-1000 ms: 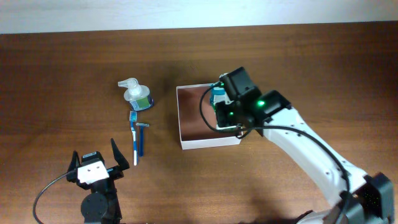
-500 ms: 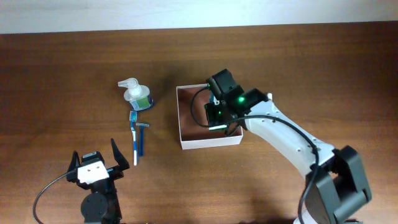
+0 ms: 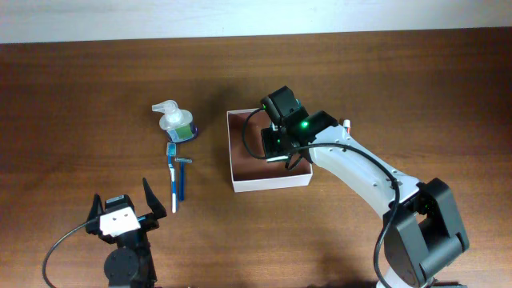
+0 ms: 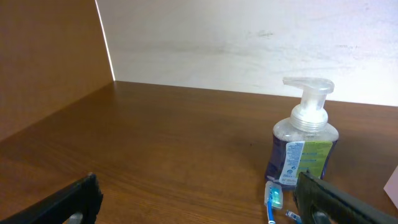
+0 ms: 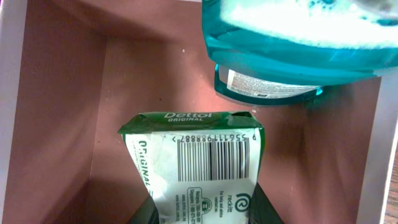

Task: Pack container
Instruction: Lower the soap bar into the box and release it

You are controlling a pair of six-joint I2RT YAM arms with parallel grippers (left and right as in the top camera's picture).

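The container [image 3: 250, 184] is a shallow white-walled box with a reddish-brown bottom, at the table's middle. My right gripper [image 3: 277, 142] hangs inside it, shut on a green and white Dettol soap packet [image 5: 196, 162], close above the box floor [image 5: 62, 124]. A teal bottle [image 5: 292, 50] stands in the box just beyond the packet. My left gripper [image 3: 124, 212] is open and empty at the front left. In the left wrist view its fingers [image 4: 199, 208] frame bare table.
A clear pump soap bottle [image 3: 176, 122] stands left of the container, also in the left wrist view [image 4: 305, 140]. A blue toothbrush [image 3: 173, 180] and a blue razor [image 3: 183, 170] lie just in front of it. A pale wall runs along the table's far edge.
My right arm has moved left and deeper over the container with the soap packet in it. The left arm has not moved.
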